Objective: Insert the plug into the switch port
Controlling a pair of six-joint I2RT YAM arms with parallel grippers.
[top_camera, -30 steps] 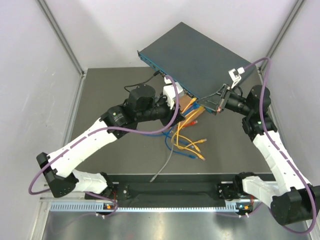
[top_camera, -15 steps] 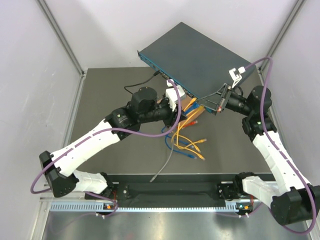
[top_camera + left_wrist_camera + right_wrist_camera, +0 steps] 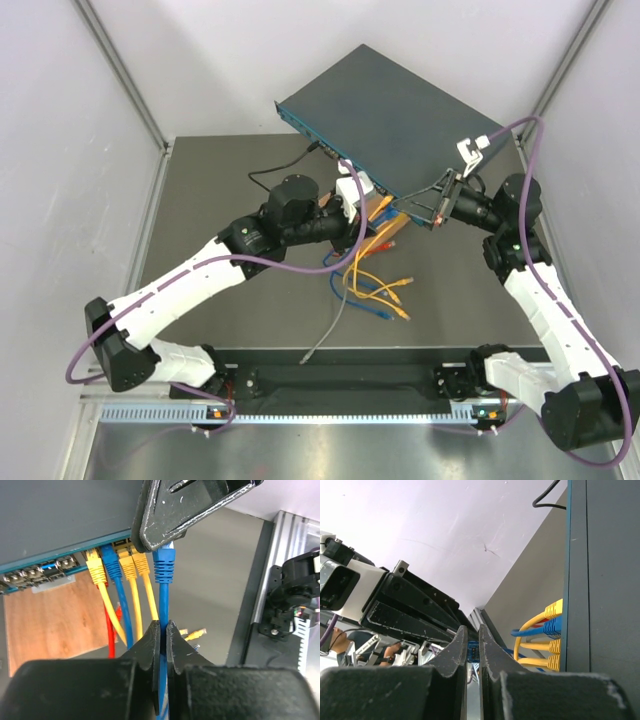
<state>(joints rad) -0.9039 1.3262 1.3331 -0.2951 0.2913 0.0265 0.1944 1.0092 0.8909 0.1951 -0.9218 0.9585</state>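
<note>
The switch lies tilted at the back, with its port row facing my left wrist camera. Several yellow and blue cables sit in its ports. The blue plug hangs just beside the switch's front corner. My right gripper is shut on the plug, and its black fingers cover the plug's tip. My left gripper is shut on the plug's blue cable a short way below the plug. In the top view both grippers, left and right, meet under the switch's near edge.
A brown wooden board lies under the switch. Loose yellow and blue cables and a grey cable trail on the dark table. A black cable runs left of the switch. White walls close in on both sides.
My left arm has reached right towards the switch, and its gripper has shut on the blue cable. The right arm and the switch have not moved.
</note>
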